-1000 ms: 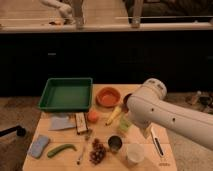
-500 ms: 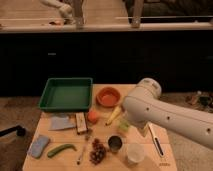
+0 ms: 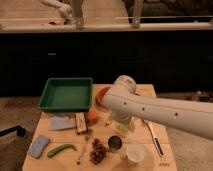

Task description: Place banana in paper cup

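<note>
One arm bends down over the worktop [image 3: 65, 136], bringing its end effector [image 3: 121, 126], spread and empty, close to the banana [image 3: 108, 120], probably to straddle it. The banana lies half-hidden below the orange bowl [image 3: 101, 95]. The paper cup [image 3: 134, 152] stands nearby.

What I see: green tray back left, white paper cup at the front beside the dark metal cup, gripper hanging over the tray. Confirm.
Wrong on the gripper: the camera view shows it over the middle of the table, right of the green tray. The tray is back left; the paper cup stands in front beside the dark metal cup.
</note>
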Robot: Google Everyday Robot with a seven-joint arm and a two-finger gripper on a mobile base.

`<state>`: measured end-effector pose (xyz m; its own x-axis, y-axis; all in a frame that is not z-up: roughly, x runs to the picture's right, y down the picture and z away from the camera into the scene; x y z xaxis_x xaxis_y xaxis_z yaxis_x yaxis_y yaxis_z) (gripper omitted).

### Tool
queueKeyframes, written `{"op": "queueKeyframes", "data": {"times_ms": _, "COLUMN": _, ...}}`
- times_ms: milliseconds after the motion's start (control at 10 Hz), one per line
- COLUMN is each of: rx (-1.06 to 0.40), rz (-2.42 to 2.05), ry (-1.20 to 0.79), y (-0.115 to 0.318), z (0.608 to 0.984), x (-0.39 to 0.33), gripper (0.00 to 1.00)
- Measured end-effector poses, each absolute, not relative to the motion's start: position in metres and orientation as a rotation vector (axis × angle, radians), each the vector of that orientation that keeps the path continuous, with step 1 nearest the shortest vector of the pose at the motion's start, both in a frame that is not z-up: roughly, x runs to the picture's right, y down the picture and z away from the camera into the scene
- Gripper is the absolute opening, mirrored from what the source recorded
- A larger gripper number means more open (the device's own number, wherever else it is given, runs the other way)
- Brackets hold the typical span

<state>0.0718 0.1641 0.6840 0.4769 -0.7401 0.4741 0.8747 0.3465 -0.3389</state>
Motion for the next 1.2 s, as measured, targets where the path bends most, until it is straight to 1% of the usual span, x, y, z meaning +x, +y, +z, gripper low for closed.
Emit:
{"op": "queueKeyframes", "data": {"times_ms": 600, "rx": -0.652, "rz": -1.108, "ry": -0.277, "y": 0.152, "z": 0.725, "x": 0.036, "gripper": 0.8}}
{"op": "queueKeyframes", "data": {"times_ms": 1200, "rx": -0.68, "rz": -1.122, "ry": -0.278, "y": 0.151, "z": 0.744, "x": 0.018, "gripper": 0.8}}
